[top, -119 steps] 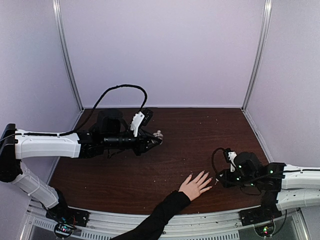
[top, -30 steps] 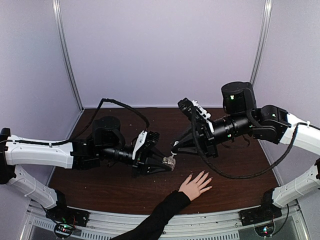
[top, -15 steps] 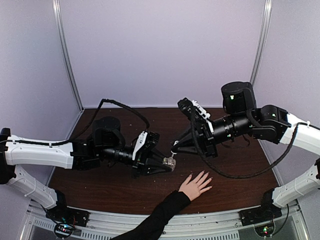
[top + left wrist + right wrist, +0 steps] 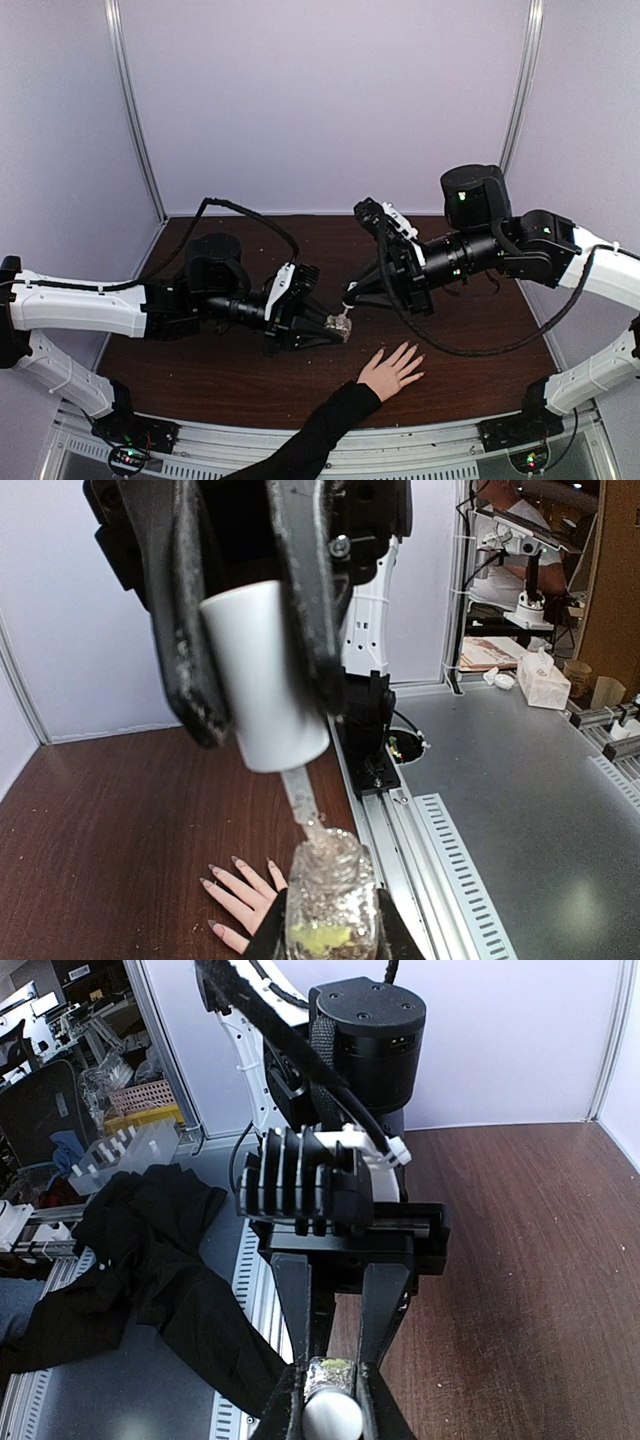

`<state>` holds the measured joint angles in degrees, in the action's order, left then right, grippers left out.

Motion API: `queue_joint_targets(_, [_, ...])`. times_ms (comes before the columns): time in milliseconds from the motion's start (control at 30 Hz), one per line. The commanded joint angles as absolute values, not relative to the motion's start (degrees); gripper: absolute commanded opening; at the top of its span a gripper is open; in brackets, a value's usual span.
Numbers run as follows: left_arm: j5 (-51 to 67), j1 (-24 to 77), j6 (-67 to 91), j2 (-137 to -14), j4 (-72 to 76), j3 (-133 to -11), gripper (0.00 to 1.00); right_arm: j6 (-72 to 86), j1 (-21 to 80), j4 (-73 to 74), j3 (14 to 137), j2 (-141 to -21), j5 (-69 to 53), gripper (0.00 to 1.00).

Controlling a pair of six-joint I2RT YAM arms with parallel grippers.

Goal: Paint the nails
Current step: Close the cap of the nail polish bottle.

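A light-skinned hand (image 4: 392,370) in a black sleeve lies flat on the dark wooden table, fingers spread. Its nails (image 4: 213,869) look long, pointed and greyish. My left gripper (image 4: 335,328) is shut on a small clear glass bottle (image 4: 330,900) of glittery polish, held just above and left of the hand. My right gripper (image 4: 350,296) is shut on the white cap (image 4: 262,675), whose brush stem (image 4: 300,795) reaches down into the bottle's neck. In the right wrist view the cap (image 4: 332,1418) sits between my fingers (image 4: 290,1400), with the bottle (image 4: 330,1372) right behind it.
The table's near edge is a metal rail (image 4: 400,810) carrying the arm bases. White walls and metal posts (image 4: 135,110) close the back and sides. A black cable (image 4: 245,210) loops above the left arm.
Four seconds ago my right gripper lay low on the table beside the hand; it has since come to the bottle. The left gripper brought the bottle nearer the hand. Nothing moved in the last second.
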<state>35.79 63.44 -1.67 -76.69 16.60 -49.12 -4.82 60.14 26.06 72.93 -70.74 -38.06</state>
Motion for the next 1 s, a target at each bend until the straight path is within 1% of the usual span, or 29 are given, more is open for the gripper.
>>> queue_joint_targets(0, [35.3, 63.7, -2.0, -75.7, 18.5, -49.7, 0.00, -5.8, 60.7, 25.8, 74.6, -71.1, -37.9, 0.00])
queue_joint_targets(167, [33.9, 63.7, -0.8, -76.6, 15.9, -51.6, 0.00, -6.2, 61.1, 26.1, 74.6, -71.3, -37.8, 0.00])
queue_joint_targets(967, [33.9, 63.7, -0.6, -76.6, 17.2, -51.4, 0.00, -7.3, 61.6, 26.8, 74.5, -72.3, -34.3, 0.00])
